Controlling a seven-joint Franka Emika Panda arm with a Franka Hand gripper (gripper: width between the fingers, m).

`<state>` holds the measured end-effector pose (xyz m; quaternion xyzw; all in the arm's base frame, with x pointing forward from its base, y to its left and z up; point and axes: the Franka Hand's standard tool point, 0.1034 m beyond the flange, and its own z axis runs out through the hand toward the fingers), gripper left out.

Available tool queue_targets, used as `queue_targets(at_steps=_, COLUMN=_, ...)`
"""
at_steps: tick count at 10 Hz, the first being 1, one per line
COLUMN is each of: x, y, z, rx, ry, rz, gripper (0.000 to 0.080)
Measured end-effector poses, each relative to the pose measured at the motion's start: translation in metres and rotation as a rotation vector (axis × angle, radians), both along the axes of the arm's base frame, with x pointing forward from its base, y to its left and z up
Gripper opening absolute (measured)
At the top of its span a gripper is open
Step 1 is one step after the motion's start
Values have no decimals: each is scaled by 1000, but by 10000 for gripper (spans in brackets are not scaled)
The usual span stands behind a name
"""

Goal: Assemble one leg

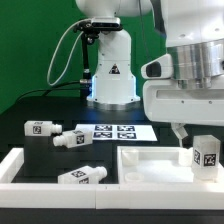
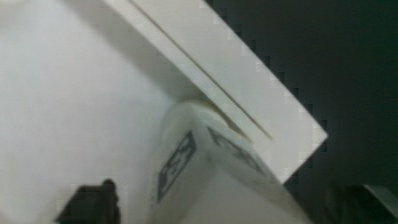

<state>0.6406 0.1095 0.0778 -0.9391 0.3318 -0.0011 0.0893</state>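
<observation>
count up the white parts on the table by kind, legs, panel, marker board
legs: 4, at, and one under the gripper over the panel
large white panel: 1
marker board: 1
total: 6

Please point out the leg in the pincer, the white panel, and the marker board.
leg [image 1: 207, 152]: exterior view, tagged face.
white panel [image 1: 150, 166]: exterior view, flat top.
marker board [image 1: 115, 131]: exterior view, middle.
</observation>
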Motion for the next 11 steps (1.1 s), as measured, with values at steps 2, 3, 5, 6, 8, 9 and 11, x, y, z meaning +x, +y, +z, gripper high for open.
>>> queue_targets(at_steps=2, x=0, y=-1, z=0, rx=-14, ry=-25, rz=155, gripper=644)
queue_targets(at_steps=3, x=0, y=-3, z=0, rx=-37, ry=-44, rz=285, gripper=648)
queue_targets(at_steps=5, x=2, y=-3, z=0, rx=-127, ry=-99, rz=709, gripper=649)
queue_targets(at_steps=6, x=2, y=-2, z=-1, rx=-126, ry=-108, rz=740, gripper=649)
queue_targets(at_steps=8, x=2, y=-2, z=-1, rx=-123, ry=-102, rz=695, gripper=533)
queue_targets(at_steps=9, x=2, y=-2, z=-1, rx=-117, ry=-95, rz=631, gripper=533)
queue_targets(at_steps=11, x=2, y=-2, z=-1, rx=-111, ry=-82, rz=532, gripper=285)
